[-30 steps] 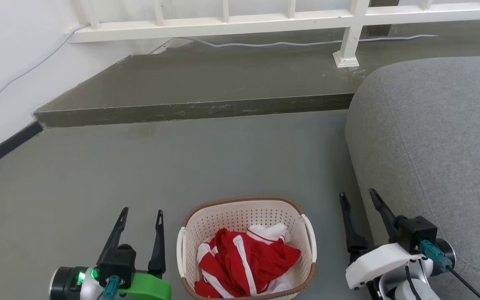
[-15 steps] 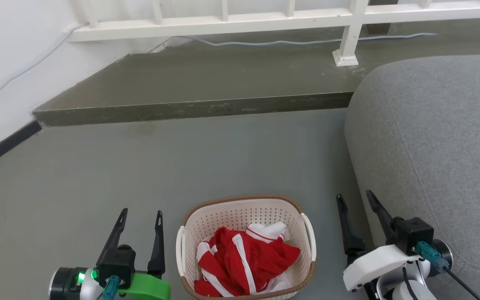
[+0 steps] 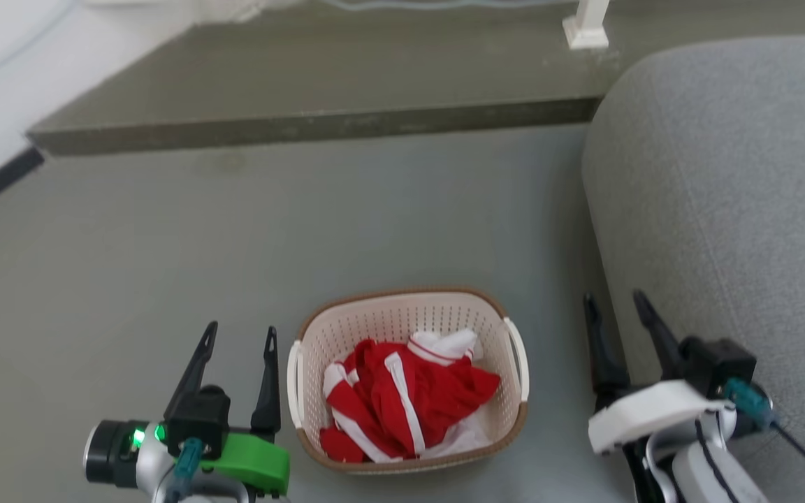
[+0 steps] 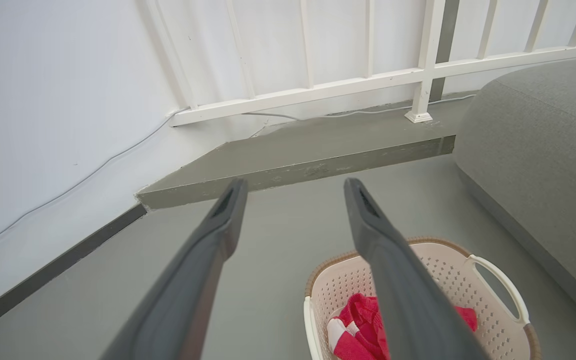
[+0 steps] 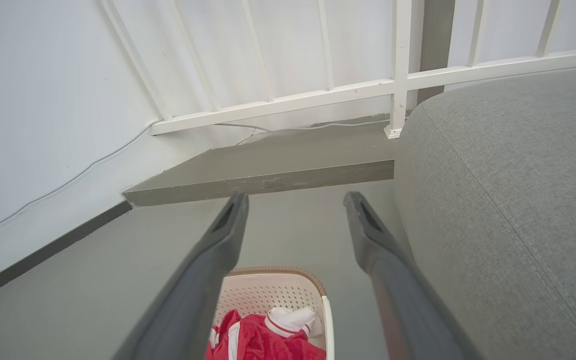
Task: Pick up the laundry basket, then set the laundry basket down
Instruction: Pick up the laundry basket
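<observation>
a grey-green floor (image 3: 165, 244) is spreading across most of the head view, and a broad grey sofa (image 3: 724, 175) is bulging in along the robot's right. beyond them a low raised step (image 3: 305, 77) is running across the far side, with a white railing (image 4: 318, 90) standing on it against a white wall (image 4: 43, 100).

the laundry basket (image 3: 381, 325) is sitting upright on the floor just in front of the robot, between the two arms, its opening facing up. its long axis is appearing to run side to side across the head view, from one white handle to the other. that is leaving the handles pointing toward the arms and the long brown-rimmed sides facing the robot and the step, though foreshortening is making this hard to say for sure. bare floor is separating it from the sofa. a crumpled red and white garment (image 3: 409, 398) is lying bunched inside it.

the left gripper (image 3: 240, 328) is hovering just beside the basket's left handle (image 3: 294, 384), its two dark fingers (image 3: 265, 391) standing spread apart and gripping nothing. the right gripper (image 3: 614, 296) is hanging between the right handle (image 3: 518, 360) and the sofa, closer to the sofa, its fingers likewise parted and empty.
</observation>
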Tool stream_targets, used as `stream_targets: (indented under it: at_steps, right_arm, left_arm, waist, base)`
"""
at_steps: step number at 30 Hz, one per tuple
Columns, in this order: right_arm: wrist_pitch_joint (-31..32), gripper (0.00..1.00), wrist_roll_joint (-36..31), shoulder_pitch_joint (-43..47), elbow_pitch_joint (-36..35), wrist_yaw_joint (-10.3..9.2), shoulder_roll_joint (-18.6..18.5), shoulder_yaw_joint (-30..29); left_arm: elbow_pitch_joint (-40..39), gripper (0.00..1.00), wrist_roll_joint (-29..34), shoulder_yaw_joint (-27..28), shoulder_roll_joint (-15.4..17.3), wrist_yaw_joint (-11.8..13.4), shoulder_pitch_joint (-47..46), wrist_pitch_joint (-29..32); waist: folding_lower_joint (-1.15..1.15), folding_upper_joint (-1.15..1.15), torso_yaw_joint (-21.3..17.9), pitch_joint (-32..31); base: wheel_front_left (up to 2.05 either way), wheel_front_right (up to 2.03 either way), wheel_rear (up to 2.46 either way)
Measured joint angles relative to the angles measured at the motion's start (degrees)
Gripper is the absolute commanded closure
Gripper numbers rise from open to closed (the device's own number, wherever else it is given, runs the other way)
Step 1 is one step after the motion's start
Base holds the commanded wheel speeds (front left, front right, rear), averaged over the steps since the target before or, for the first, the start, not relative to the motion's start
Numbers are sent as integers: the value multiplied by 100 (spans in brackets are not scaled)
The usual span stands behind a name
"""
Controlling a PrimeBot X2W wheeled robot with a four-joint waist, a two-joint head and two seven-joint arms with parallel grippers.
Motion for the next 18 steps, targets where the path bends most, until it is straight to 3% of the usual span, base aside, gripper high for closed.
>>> stream_targets:
  at_steps: [18]
  right_arm:
    - [-7,0,209,-1062,714,146,-18,-301]
  left_arm:
    - [927,0,-126,0,-24,-66,-975,0]
  waist:
    - [0,0,21,1269]
  base:
    - [0,0,0]
